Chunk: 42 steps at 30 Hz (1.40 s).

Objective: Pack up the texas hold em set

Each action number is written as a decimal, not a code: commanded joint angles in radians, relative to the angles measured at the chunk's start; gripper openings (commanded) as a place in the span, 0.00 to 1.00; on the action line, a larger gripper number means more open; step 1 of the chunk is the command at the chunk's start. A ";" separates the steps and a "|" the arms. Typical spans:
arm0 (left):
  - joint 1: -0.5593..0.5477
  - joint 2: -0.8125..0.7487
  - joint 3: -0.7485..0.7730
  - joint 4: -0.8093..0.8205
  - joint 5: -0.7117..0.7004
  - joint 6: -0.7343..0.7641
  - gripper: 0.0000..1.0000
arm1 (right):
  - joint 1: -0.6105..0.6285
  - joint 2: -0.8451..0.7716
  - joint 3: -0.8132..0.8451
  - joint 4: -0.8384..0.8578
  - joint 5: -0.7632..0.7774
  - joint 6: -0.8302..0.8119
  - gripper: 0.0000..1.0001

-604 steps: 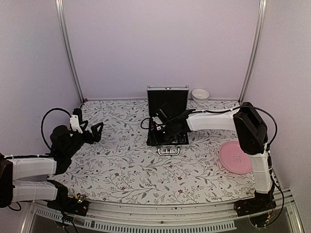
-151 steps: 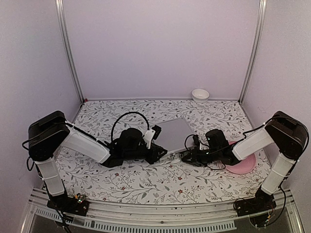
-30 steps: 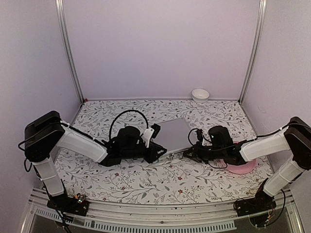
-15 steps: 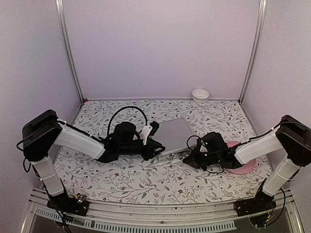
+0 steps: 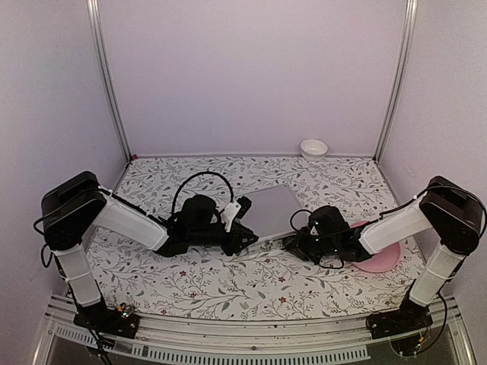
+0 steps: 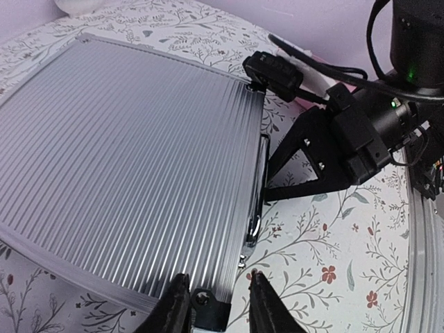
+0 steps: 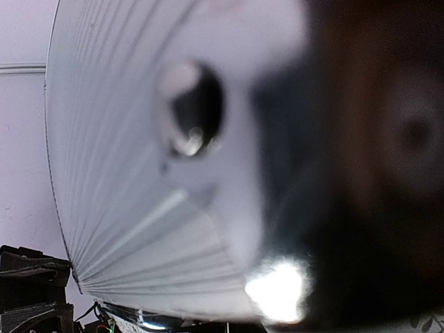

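No readable text, label, brand or number in any of my views. The ribbed lid of the case (image 6: 125,159) shows no legible marking. My right wrist view is too blurred to read.
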 commanded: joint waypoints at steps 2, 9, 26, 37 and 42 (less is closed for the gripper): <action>0.016 0.015 0.018 0.010 0.024 0.019 0.30 | 0.013 -0.008 -0.017 -0.004 0.020 0.052 0.03; 0.016 0.032 0.016 0.018 0.050 0.002 0.30 | 0.040 0.003 -0.017 -0.001 0.033 0.111 0.03; 0.017 0.010 -0.001 0.023 0.051 -0.001 0.29 | 0.061 0.019 -0.007 0.027 0.031 0.155 0.03; 0.019 0.009 -0.003 0.023 0.051 -0.001 0.30 | 0.078 0.019 -0.003 0.044 0.018 0.183 0.03; 0.018 0.009 -0.003 0.023 0.051 -0.001 0.30 | 0.094 0.002 -0.010 0.041 0.032 0.211 0.03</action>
